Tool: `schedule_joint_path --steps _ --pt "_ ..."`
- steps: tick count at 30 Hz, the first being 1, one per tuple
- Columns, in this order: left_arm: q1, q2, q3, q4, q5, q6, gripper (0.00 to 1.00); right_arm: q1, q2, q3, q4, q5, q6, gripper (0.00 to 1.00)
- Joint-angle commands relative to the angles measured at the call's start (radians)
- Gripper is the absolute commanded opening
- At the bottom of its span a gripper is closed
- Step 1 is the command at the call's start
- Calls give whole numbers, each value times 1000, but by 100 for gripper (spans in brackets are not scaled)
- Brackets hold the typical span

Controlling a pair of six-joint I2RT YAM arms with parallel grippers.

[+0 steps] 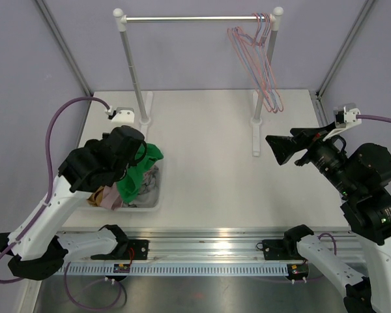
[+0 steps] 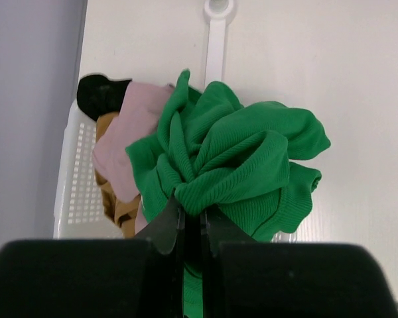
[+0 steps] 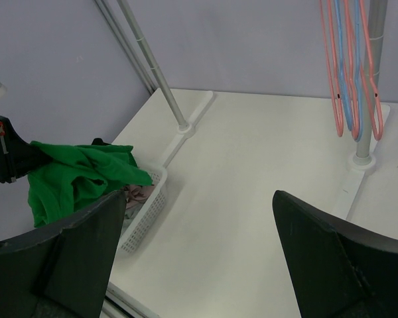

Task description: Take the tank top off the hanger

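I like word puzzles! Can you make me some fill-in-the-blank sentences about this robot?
The left gripper pinches a bunched ribbed tank top coloured ____.
The white plastic basket of clothes sits below the ____ arm.
The pink and blue wire hangers hang at the ____ end of the metal rail.
Missing words: green; left; right.

A white basket (image 1: 148, 205) stands at the near left of the white table (image 1: 208, 163). In it lie a pink cloth (image 2: 129, 132), a tan cloth (image 2: 119, 211) and a black cloth (image 2: 99, 96). At the far side a metal rail (image 1: 189, 19) rests on two white posts.
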Motion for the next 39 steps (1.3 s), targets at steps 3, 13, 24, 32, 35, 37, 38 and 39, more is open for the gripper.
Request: schedule_joint_path --steps 3,13,24,32,35,37,38,39 --pt "4 -91 -53 15 43 -8 0 -4 7 -1 53 -30 10 99" --pt "156 71 -244 110 -50 80 0 -4 34 -21 88 -76 35 99" --pt "342 451 -385 237 326 88 1 -4 44 -45 93 -91 4 100" --pt "342 544 -432 288 441 80 6 -4 47 -102 124 -113 4 100" --pt "351 455 -380 290 450 65 18 -5 50 -104 124 -120 6 100" --pt "355 375 -333 288 451 58 34 -5 50 -98 114 -119 4 99" --pt "355 346 -319 293 456 45 40 -5 49 -95 111 -119 3 99" --pt "355 303 -308 299 459 42 44 -4 47 -91 105 -116 -2 100"
